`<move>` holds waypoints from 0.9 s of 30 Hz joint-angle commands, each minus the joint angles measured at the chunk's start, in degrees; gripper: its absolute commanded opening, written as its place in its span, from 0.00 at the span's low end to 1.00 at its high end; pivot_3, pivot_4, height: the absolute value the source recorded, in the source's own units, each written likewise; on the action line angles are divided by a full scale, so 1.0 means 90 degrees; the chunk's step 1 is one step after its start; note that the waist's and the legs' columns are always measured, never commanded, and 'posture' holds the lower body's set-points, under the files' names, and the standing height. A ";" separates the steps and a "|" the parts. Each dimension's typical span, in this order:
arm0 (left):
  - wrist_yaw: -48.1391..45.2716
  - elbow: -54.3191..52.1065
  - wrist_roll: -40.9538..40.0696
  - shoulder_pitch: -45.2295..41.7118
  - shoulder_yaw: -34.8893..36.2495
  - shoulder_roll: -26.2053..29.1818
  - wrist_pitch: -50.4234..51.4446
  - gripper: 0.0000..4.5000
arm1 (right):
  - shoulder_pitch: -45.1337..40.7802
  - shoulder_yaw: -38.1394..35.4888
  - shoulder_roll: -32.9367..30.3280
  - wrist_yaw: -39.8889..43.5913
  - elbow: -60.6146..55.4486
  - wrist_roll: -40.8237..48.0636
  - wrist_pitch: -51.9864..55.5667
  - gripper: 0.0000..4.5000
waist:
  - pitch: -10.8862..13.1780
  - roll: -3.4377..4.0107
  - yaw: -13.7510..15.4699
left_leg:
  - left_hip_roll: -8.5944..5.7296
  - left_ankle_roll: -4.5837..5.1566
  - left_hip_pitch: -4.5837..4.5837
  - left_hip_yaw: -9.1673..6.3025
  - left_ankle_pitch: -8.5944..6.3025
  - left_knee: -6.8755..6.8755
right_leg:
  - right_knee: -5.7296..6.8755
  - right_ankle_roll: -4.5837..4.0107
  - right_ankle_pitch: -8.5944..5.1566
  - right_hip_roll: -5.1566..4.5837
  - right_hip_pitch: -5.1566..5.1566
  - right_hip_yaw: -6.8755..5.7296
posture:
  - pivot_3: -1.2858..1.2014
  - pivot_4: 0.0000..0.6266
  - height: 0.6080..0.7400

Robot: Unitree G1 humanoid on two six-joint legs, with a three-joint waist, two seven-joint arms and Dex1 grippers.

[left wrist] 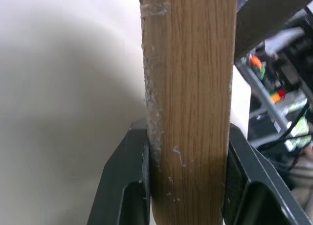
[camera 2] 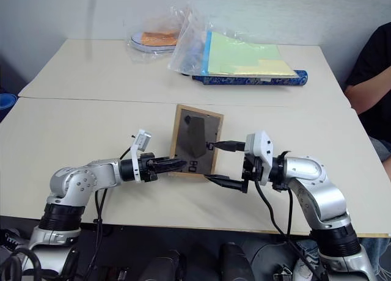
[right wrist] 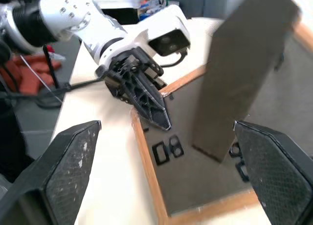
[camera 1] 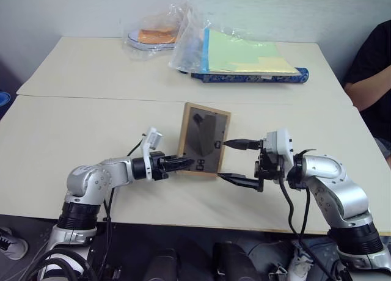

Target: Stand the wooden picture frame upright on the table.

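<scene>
The wooden picture frame [left wrist: 188, 112] is clamped at its edge between the left gripper [camera 1: 183, 164] jaws; the right gripper [camera 1: 235, 162] jaws are spread wide just beside its easel stand [right wrist: 244, 73], over the surface [camera 1: 73, 134].

bg: green/yellow folders in plastic [camera 1: 244, 54] | bagged orange item [camera 1: 156, 35] | person's arm [camera 1: 371, 85]

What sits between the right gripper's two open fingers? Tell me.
The fold-out easel stand on the dark back of the wooden picture frame rises between the right gripper's spread fingers, in the right wrist view. The left gripper clamps the frame's edge.
</scene>
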 commanded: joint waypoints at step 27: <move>0.2203 0.2203 -0.6694 -0.0873 -0.1329 0.1764 0.2214 0.29 | -0.1295 0.0599 0.0328 -0.3844 0.4054 -0.5796 -0.7973 0.56 | 0.0012 -0.0010 -0.0146 | -0.0007 -0.0014 0.0000 -0.0007 0.0008 0.0010 | 0.0012 0.0000 0.0000 0.0008 -0.0014 0.0006 | 0.52 0.24 1.00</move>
